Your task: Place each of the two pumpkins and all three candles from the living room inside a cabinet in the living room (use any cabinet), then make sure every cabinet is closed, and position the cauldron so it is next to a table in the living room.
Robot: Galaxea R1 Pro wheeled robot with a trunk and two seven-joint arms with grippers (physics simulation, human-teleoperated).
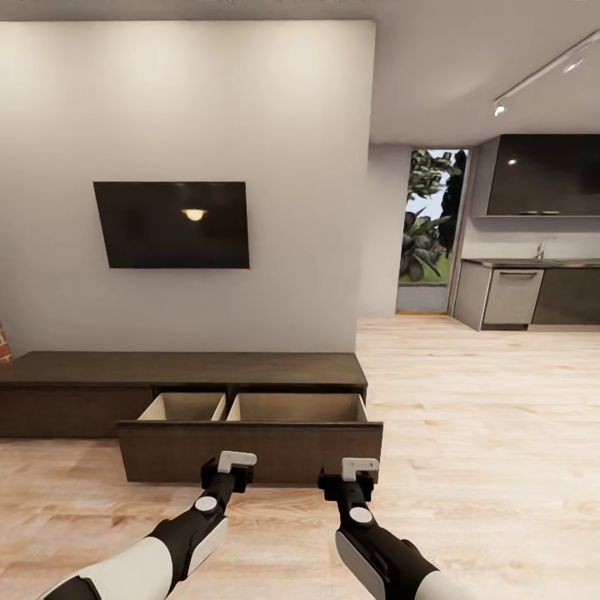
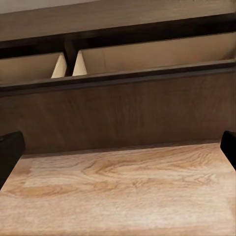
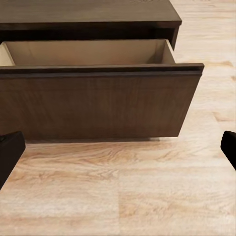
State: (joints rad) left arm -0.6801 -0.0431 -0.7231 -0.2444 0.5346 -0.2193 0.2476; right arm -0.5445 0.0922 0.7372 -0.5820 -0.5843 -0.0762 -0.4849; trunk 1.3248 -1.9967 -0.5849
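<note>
both your grippers hang open and empty, the left gripper [image 1: 227, 468] and right gripper [image 1: 348, 477] just short of the drawer front [image 1: 250, 450]. your cabinet [image 1: 179, 368] stands against the wall under the tv [image 1: 172, 224], its drawer pulled out over the floor [image 1: 467, 433], pale compartments bare as far as you see.
</note>
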